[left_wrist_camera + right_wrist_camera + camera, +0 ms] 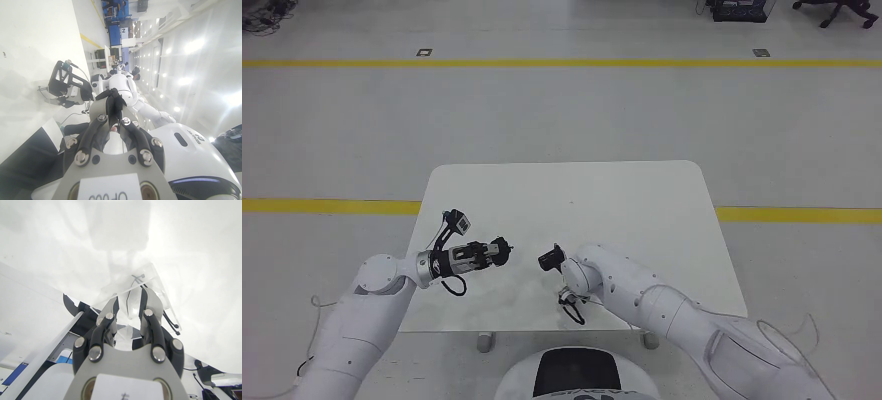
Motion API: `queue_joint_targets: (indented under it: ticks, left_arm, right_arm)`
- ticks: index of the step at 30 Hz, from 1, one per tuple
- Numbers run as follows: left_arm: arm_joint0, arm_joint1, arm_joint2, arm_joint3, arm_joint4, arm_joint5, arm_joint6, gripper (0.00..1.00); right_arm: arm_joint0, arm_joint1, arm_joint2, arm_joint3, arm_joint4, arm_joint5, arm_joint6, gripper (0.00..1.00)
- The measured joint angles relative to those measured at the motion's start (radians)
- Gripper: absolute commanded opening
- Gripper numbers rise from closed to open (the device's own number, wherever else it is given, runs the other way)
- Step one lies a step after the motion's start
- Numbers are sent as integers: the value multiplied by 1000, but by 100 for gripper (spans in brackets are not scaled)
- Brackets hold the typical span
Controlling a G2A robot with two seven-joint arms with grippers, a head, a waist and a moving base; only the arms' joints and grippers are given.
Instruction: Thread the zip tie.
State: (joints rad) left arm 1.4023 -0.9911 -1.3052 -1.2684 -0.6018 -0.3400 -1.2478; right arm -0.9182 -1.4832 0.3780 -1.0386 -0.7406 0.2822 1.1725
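Zip tie: thin, light, springy, prob. slick; pinch nr tail. Right gripper part open over clear plate, tie just past its tips; left gripper closed.

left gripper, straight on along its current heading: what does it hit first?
Probably the white right arm, across a short gap. Left wrist view shows the right gripper lower down, so it may pass above that.

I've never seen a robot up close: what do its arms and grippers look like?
Glossy white, rounded shells cover the left arm and right arm. The left gripper and right gripper are grey metal with black linkage bars, silver bolts and a white label. Thin black cables loop by the wrists.
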Motion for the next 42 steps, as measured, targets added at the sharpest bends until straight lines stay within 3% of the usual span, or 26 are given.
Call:
queue_joint_targets:
  ticks: [15,26,42]
  left_arm:
    - [0,0,0,0,0,0,0,0]
    - [0,0,0,0,0,0,0,0]
    - [0,0,0,0,0,0,0,0]
  right_arm:
    - [8,-33,1,57,-24,-1,-2,20]
    - [-1,-45,-15,19,-108,56,38,20]
    - [-32,-60,1,7,-192,52,90,19]
